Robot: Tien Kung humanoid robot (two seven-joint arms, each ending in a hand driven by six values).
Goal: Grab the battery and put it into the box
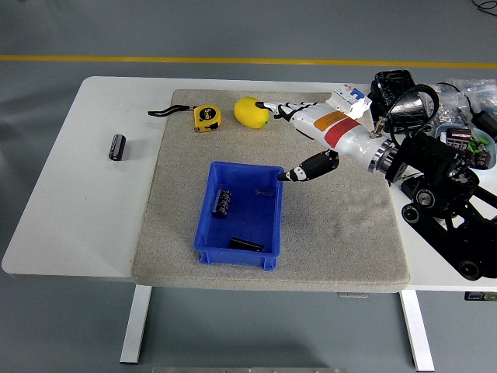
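Observation:
A blue box (268, 220) stands on the grey mat in front of me. Inside it lie two black batteries, one (224, 202) near the left wall and one (246, 244) at the near edge. A third black battery (116, 146) lies on the bare white table at the far left. My right hand (291, 140) hovers open to the right of the box and above the mat, fingers spread, thumb pointing at the box's right rim; it holds nothing. My left hand does not show.
A yellow tape measure (206, 116) with a black strap and a yellow lemon-like object (250, 111) lie at the mat's far edge. A white electrical part (349, 102), black gear and a bowl of small parts (466, 146) crowd the table's right side.

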